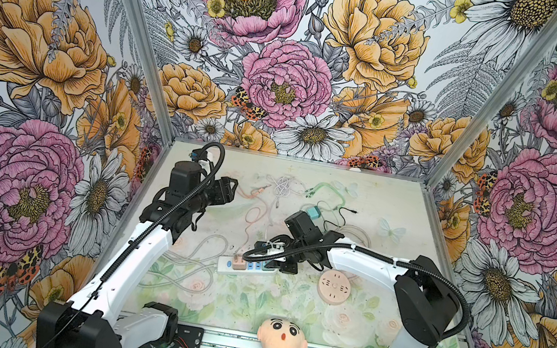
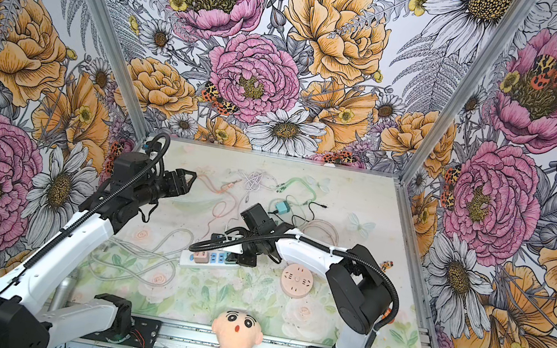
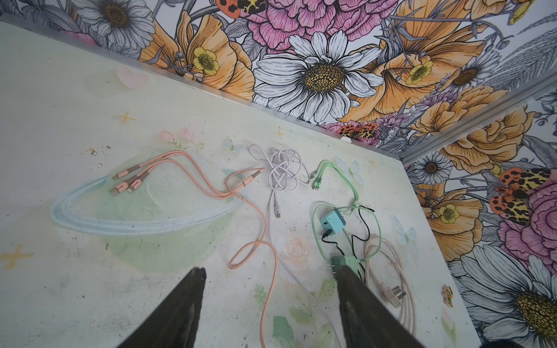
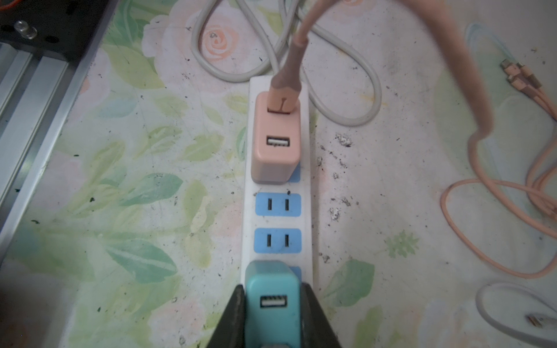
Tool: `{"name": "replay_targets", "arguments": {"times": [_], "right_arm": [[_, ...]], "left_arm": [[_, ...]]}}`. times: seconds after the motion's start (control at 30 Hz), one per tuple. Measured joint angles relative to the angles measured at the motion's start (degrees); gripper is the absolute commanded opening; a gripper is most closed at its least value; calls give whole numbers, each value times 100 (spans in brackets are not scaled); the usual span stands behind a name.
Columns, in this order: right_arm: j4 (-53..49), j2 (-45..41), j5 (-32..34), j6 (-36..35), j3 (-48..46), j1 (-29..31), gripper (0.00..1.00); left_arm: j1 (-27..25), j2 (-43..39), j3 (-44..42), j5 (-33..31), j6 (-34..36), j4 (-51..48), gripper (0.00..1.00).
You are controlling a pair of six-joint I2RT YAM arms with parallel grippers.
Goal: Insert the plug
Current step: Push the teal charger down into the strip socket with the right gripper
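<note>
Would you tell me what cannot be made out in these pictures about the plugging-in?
1. Prongs of the teal charger, held in the right gripper: right wrist view, hidden under its own body, so seating in the power strip is unclear.
2. That strip end: in both top views, covered by that gripper.
3. The green plug: left wrist view, partly behind a jaw of the left gripper.

The strip (image 4: 306,217) is white with blue sockets (image 4: 278,205). It carries a pink plug (image 4: 275,156) and a teal plug (image 4: 272,301). The worktop (image 1: 246,305) is pale green, printed with roses and leaves. The walls (image 1: 286,79) show pink, orange and white flowers. There is a pink cable (image 4: 298,45), a white cable (image 3: 283,171) and a green cable (image 3: 324,168). The doll (image 1: 282,338) wears pink-and-white stripes.
</note>
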Motion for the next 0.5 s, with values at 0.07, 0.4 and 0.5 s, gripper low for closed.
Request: {"name": "replay_targets", "arguments": {"times": [0.07,0.4,0.5], "right_arm": [[26,-24,46,0,-22,15,21],[-107,-50,372,46,-85,15,44],[-164,-50,442,48,-96,13,44]], "left_arm": [[0,-66,0,0,0,4,71],[0,-195,0,-2,2,2,71],[0,-229,0,-2,2,-2,71]]}}
